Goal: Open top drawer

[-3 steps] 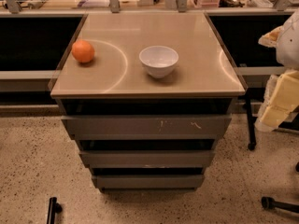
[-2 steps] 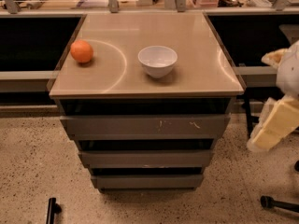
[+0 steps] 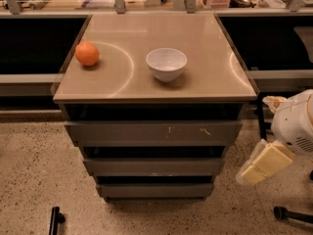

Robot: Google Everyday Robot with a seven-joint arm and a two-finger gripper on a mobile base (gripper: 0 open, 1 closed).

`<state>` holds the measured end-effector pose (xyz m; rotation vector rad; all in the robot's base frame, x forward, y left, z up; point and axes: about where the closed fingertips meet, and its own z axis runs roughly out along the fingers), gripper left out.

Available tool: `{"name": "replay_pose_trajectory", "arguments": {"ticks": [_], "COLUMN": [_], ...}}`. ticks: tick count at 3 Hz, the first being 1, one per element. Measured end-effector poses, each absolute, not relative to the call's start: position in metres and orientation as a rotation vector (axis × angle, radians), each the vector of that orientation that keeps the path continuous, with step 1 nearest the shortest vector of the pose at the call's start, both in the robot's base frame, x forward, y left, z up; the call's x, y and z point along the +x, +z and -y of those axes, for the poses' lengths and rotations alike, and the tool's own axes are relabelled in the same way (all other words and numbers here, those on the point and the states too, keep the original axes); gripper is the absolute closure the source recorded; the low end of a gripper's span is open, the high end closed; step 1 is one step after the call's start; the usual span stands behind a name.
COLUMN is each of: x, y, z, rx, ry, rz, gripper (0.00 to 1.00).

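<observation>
**Ana:** Pincer (image 3: 264, 163) has come down at the right edge of the camera view. It was level with the cabinet top (image 3: 205, 77) and now hangs a little below the line of the top drawer (image 3: 151, 132). It is spread open.

**Ben:** And the drawer?

**Ana:** It is up and to the pincer's left, apart from it, and its front has not moved.

**Ben:** So what does that mean?

**Ana:** I judge only the approach has begun, with no contact yet. The orange (image 3: 87, 54) and bowl (image 3: 166, 64), higher and further left, haven't stirred.
</observation>
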<state>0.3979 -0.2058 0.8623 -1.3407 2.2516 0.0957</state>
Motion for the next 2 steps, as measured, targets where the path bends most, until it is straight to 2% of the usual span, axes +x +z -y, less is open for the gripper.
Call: {"name": "replay_pose_trajectory", "arguments": {"ticks": [1, 2], "x": [0.394, 0.39], "y": [0.856, 0.814], "z": [0.209, 0.207], "rx": [-1.272, -1.101], "ry": [0.095, 0.195], "rz": [-2.235, -2.225], "gripper": [0.0, 0.0]}}
